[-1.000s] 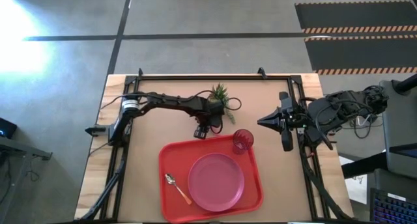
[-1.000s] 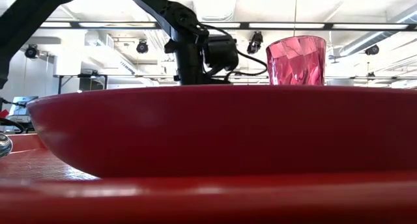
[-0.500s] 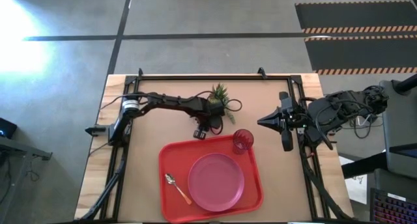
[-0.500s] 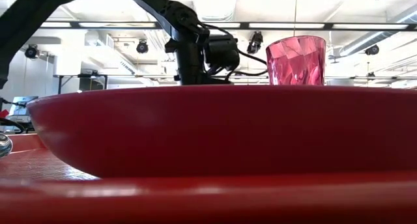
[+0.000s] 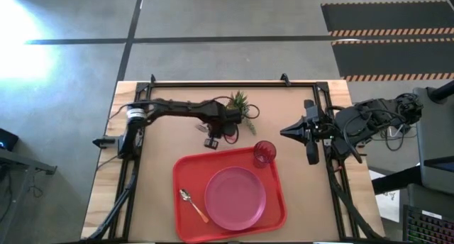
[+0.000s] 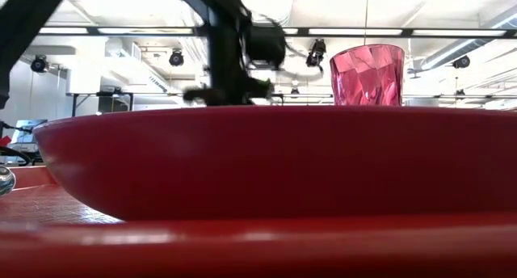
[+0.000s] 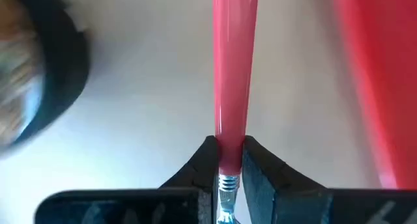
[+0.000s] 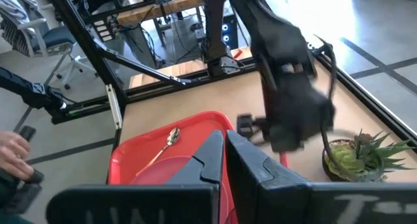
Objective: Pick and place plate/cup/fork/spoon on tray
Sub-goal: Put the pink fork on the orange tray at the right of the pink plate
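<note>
Left wrist view: fork handle points straight ahead from left pincer.

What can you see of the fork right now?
The fork shows a glossy pink-red plastic handle joined to a ridged metal neck; its tines are out of view. The left gripper is shut on it where handle meets metal, above the bare table, just beyond the red tray's far rim.

The fork has its handle cut off by the picture's edge, tines hidden. In the low view the plate hides most of the table, and the left end effector is blurred.
</note>
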